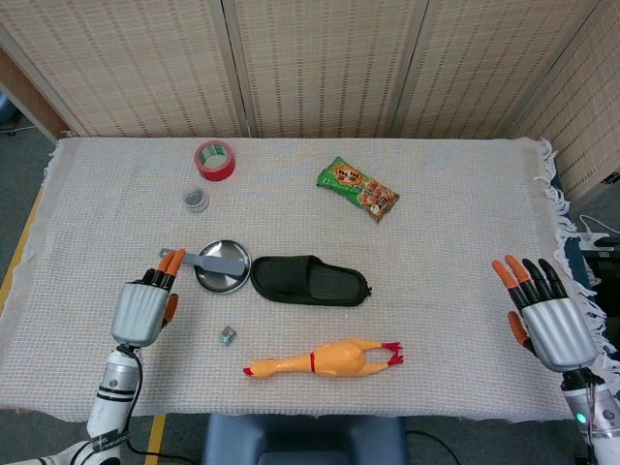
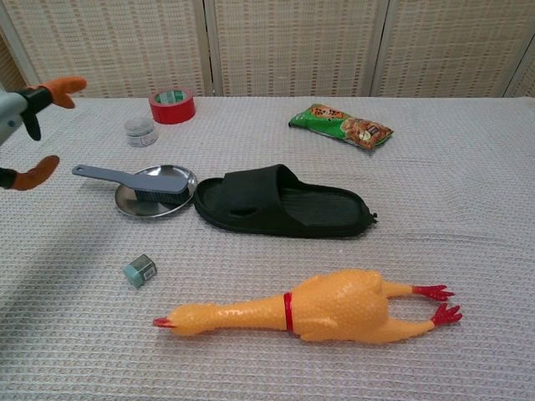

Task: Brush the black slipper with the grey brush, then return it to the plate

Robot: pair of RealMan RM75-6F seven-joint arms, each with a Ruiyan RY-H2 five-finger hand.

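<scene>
The grey brush (image 1: pixel 211 263) (image 2: pixel 138 180) lies across the round metal plate (image 1: pixel 235 277) (image 2: pixel 180 202), its handle sticking out to the left. The black slipper (image 1: pixel 311 281) (image 2: pixel 282 203) lies just right of the plate, sole down. My left hand (image 1: pixel 143 308) (image 2: pixel 32 125) is open, off to the left of the plate and holding nothing. My right hand (image 1: pixel 542 315) is open far to the right near the table edge, empty; the chest view does not show it.
A rubber chicken (image 1: pixel 326 359) (image 2: pixel 318 308) lies near the front edge. A small grey-green block (image 1: pixel 226 335) (image 2: pixel 140 270) sits front-left. A red tape roll (image 1: pixel 214 160), a small jar (image 1: pixel 196 200) and a snack packet (image 1: pixel 358 188) lie further back.
</scene>
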